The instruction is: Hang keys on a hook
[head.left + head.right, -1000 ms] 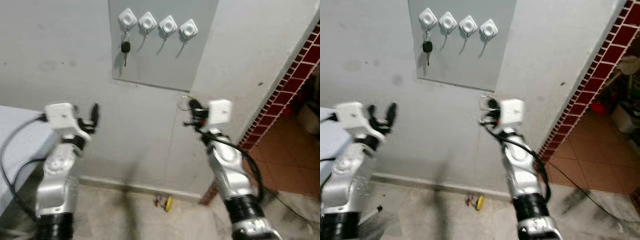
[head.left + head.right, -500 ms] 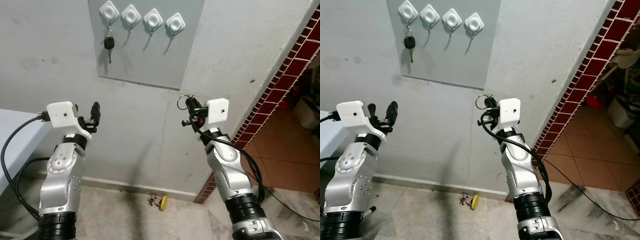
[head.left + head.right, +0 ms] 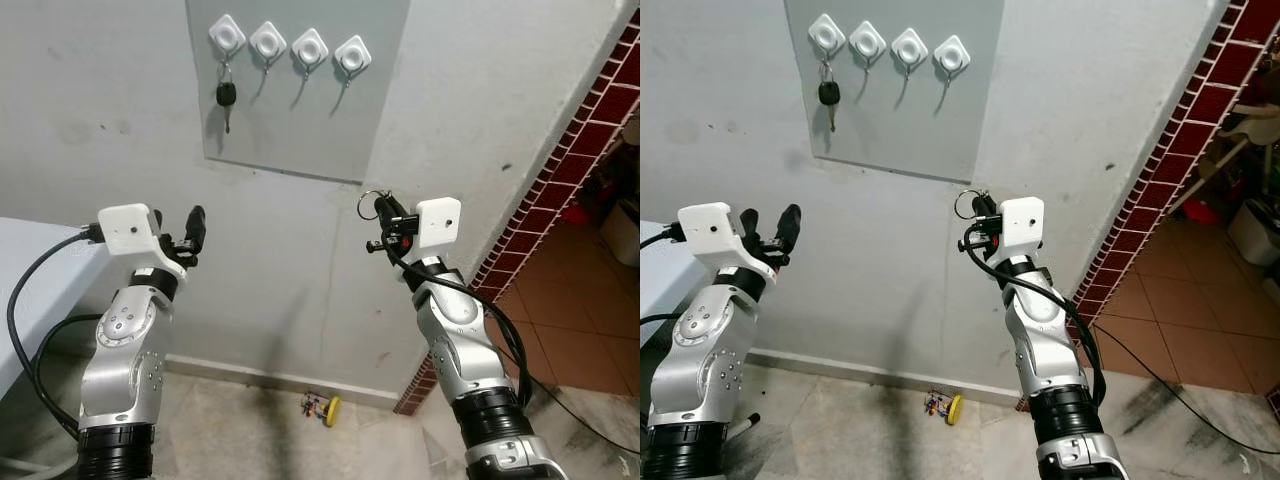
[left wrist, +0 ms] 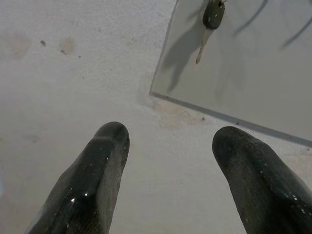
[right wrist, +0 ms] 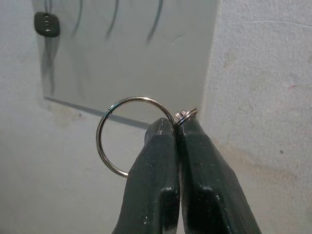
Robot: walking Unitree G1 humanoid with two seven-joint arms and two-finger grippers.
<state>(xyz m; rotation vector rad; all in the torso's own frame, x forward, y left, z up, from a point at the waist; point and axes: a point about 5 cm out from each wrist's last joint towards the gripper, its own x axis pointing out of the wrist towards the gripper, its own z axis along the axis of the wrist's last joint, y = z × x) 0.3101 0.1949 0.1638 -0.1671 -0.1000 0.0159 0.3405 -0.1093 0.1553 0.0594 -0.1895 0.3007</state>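
A grey board on the wall carries several white hooks in a row. A black key hangs from the leftmost hook. My right gripper is raised below and right of the board, shut on a silver key ring that sticks up past its fingertips. The ring stands well under the rightmost hook. My left gripper is raised at the left, open, its two black fingers apart with nothing between them, facing the wall below the hanging key.
A small yellow and coloured object lies on the floor by the wall's foot. A red brick wall edge and tiled floor run along the right. A pale surface stands at the left beside my left arm.
The camera view has shifted slightly, so the hook board sits a little lower and right in the picture. Both grippers hold about the same pose; the right stays shut on the ring.
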